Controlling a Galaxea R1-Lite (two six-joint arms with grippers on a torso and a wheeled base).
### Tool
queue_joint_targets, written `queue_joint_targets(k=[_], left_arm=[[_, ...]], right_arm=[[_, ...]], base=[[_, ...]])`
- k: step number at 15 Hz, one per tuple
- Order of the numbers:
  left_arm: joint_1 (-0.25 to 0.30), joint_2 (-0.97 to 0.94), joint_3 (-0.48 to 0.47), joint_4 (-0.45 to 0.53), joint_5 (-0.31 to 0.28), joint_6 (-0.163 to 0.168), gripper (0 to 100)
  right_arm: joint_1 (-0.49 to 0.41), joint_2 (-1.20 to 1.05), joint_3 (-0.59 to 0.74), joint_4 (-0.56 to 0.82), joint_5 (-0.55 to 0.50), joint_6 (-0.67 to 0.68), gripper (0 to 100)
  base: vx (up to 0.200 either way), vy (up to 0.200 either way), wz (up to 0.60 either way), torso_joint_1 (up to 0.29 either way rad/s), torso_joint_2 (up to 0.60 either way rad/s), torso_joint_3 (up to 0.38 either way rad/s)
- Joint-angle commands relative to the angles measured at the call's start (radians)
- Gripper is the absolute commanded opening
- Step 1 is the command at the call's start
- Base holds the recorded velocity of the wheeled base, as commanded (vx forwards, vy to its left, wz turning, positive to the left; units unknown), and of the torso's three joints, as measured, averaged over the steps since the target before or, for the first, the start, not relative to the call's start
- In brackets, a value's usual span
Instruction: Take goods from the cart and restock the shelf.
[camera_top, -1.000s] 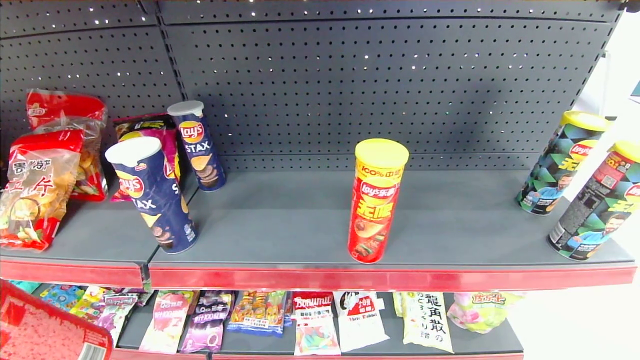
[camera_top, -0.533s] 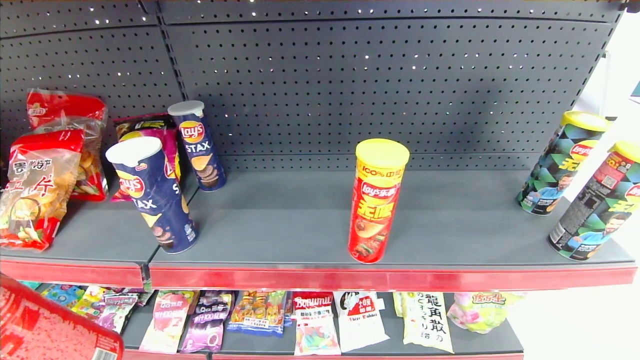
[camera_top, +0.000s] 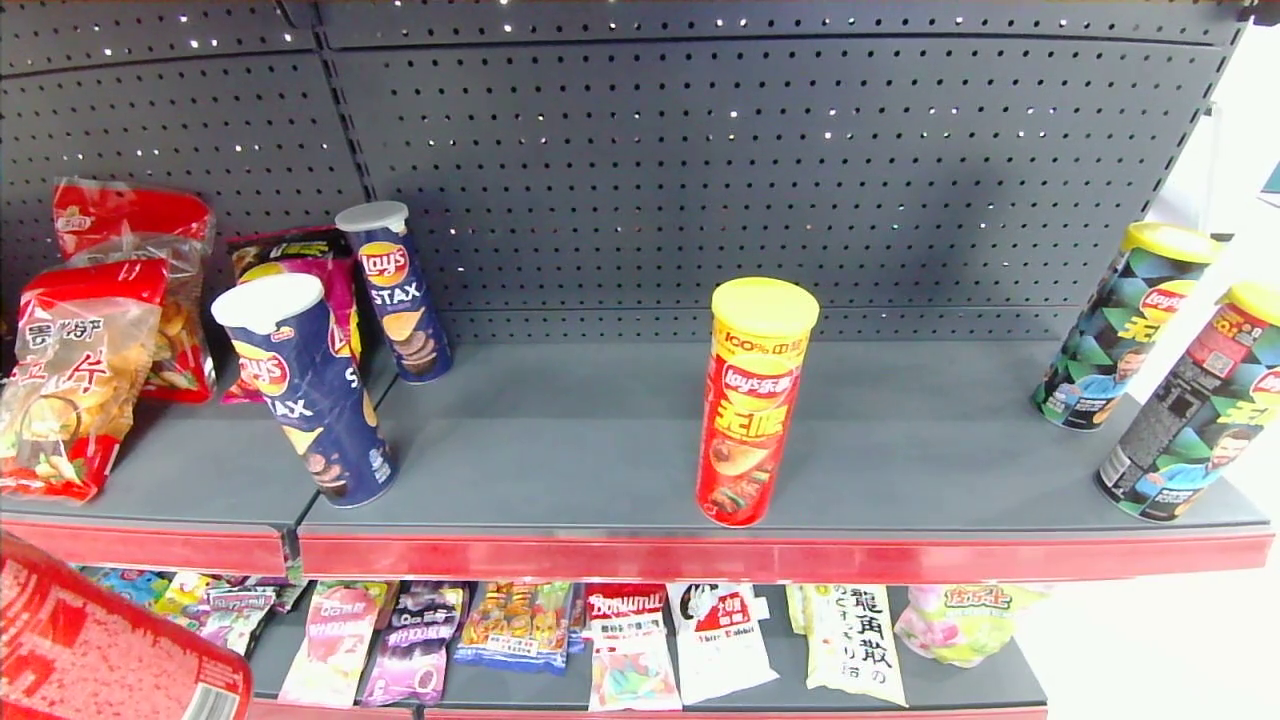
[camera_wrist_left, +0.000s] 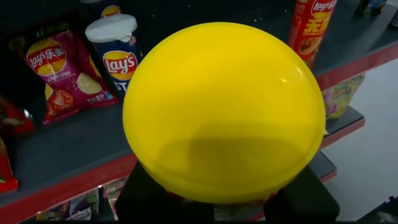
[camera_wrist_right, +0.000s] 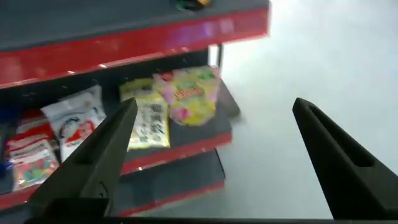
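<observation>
One red can (camera_top: 100, 650) — round, glossy lid (camera_wrist_left: 224, 112)

The red can (camera_top: 100, 650) is cut by the head view's lower-left corner; just part of its side and barcode shows. In the left wrist view its yellow lid (camera_wrist_left: 224, 112) covers the can's body and part of a blue can (camera_wrist_left: 115, 56). At the right end of the shelf (camera_top: 600, 440), 1 green can (camera_top: 1190, 410) has its lid cut by the picture's edge. A purple bag (camera_top: 340, 290) at the back left sits mostly hidden behind 2 blue cans. The lower packets (camera_top: 620, 640) have their tops hidden under the shelf's red front edge. The right pincer (camera_wrist_right: 216, 102) is sharp, its 2 fingers (camera_wrist_right: 93, 168) cut by the picture's edge.
</observation>
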Motion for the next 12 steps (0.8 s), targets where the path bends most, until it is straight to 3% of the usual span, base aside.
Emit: queue_joint_targets(k=[1,3,6,7,8,10,11,12], left_arm=[[0.0,-0.001,-0.002,-0.001,0.0,-0.007,0],[0.0,0.002,0.0,-0.03,-0.002,-0.013,0],[0.0,0.003,0.003,-0.053,-0.003,-0.013,0],[0.0,-0.003,0.004,-0.053,-0.003,-0.013,0],[0.0,-0.012,0.007,-0.053,-0.005,-0.014,0],[0.0,-0.021,0.007,-0.053,-0.003,-0.027,0],[0.0,-0.041,0.017,-0.05,-0.005,-0.043,0],[0.0,-0.05,0.023,-0.049,-0.005,-0.043,0]], right_arm=[[0.06,-0.138,0.06,-0.061,0.118,-0.076,100],[0.06,-0.138,0.069,-0.078,0.206,-0.068,100],[0.06,-0.138,0.07,-0.081,0.216,-0.062,100],[0.06,-0.138,0.08,-0.1,0.084,-0.011,100],[0.06,-0.138,0.08,-0.103,0.022,0.044,100],[0.06,-0.138,0.083,-0.107,0.077,0.009,100],[0.06,-0.14,0.13,-0.172,0.255,-0.08,100],[0.06,-0.14,0.13,-0.161,0.256,-0.071,100]], base=[[0.0,0.0,0.0,0.0,0.0,0.0],[0.0,0.0,0.0,0.0,0.0,0.0],[0.0,0.0,0.0,0.0,0.0,0.0],[0.0,0.0,0.0,0.0,0.0,0.0],[0.0,0.0,0.0,0.0,0.0,0.0],[0.0,0.0,0.0,0.0,0.0,0.0],[0.0,0.0,0.0,0.0,0.0,0.0],[0.0,0.0,0.0,0.0,0.0,0.0]])
